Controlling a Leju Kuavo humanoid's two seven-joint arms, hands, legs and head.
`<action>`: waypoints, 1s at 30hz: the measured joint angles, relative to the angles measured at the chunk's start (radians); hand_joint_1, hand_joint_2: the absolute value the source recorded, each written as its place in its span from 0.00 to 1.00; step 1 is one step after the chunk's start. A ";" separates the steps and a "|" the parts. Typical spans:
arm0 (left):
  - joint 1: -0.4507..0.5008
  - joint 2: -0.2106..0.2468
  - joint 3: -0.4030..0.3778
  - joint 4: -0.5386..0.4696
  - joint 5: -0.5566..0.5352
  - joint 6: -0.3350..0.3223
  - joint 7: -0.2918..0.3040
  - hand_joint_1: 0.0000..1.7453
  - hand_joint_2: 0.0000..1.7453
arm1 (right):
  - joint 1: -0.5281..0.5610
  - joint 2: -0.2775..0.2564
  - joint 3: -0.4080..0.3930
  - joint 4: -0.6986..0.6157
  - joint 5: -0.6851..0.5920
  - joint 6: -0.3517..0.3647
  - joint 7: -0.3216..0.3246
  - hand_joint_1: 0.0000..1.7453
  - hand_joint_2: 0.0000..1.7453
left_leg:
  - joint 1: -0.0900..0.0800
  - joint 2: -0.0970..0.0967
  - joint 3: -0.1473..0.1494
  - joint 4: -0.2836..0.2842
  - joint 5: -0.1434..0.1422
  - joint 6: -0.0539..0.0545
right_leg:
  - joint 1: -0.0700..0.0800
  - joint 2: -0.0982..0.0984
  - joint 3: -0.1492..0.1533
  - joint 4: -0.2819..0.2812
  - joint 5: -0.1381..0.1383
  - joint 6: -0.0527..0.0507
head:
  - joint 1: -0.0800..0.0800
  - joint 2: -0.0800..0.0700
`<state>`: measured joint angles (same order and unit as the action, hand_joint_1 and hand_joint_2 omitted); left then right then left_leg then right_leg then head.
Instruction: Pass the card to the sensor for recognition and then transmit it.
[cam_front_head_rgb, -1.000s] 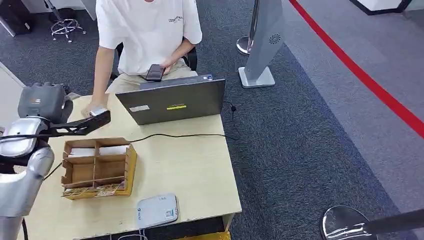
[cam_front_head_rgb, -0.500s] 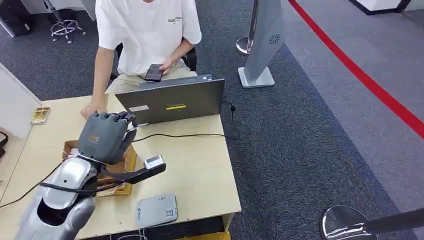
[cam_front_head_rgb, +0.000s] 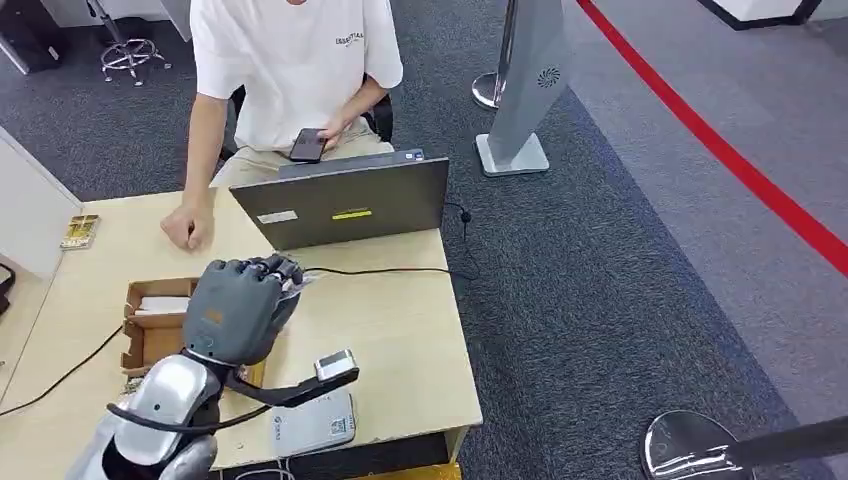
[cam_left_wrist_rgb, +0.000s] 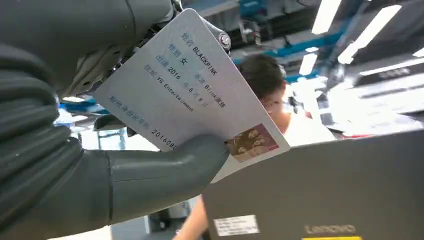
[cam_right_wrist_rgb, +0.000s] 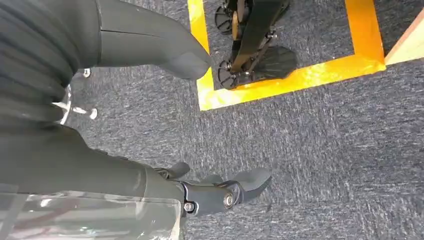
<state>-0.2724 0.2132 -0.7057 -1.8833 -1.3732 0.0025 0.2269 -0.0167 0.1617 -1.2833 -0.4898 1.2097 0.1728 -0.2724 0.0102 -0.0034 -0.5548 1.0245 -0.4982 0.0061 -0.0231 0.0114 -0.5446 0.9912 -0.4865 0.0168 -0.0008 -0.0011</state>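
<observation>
Desk (cam_front_head_rgb: 400, 340): sensor (cam_front_head_rgb: 315, 422) sitting at its near edge.
Left robot hand (cam_front_head_rgb: 240, 305): gripping the card (cam_left_wrist_rgb: 190, 95).
Right robot hand (cam_right_wrist_rgb: 200, 192): hanging released.
Next: you're lowering card onto sensor.

Dark grey carpet (cam_front_head_rgb: 600, 260) across the frame's right half, red barrier belt (cam_front_head_rgb: 720, 150) running diagonally at upper right, light wooden table (cam_front_head_rgb: 400, 340) at lower left, silver stanchion base (cam_front_head_rgb: 512, 155) upper centre, yellow floor tape (cam_right_wrist_rgb: 300, 75) under the right wrist camera.
</observation>
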 joint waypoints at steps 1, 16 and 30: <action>0.029 0.000 0.000 0.000 -0.019 0.027 0.007 1.00 1.00 | 0.001 0.002 -0.001 -0.004 0.001 0.000 0.003 0.00 1.00 | 0.000 0.000 0.000 0.000 0.000 0.000 | 0.000 0.000 0.000 0.000 0.000 0.000 | 0.000 0.000; 0.319 0.000 0.042 0.021 -0.057 0.181 0.001 1.00 1.00 | 0.003 0.026 -0.014 -0.038 0.035 0.015 0.010 0.00 1.00 | 0.000 0.000 0.000 0.000 0.000 0.000 | 0.000 -0.001 0.000 0.000 -0.001 0.000 | 0.000 0.000; 0.365 -0.032 0.068 0.082 -0.033 0.199 -0.029 1.00 1.00 | -0.003 0.026 -0.014 -0.023 0.052 -0.022 0.009 0.00 1.00 | 0.000 -0.001 0.000 0.000 0.000 0.000 | 0.000 -0.001 0.000 0.000 -0.001 0.000 | 0.000 0.000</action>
<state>0.0922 0.1808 -0.6382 -1.8017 -1.4061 0.2010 0.1980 -0.0200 0.1877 -1.2970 -0.5127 1.2615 0.1510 -0.2632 0.0101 -0.0040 -0.5552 1.0243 -0.4985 0.0058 -0.0232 0.0101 -0.5441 0.9910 -0.4871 0.0169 -0.0008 -0.0011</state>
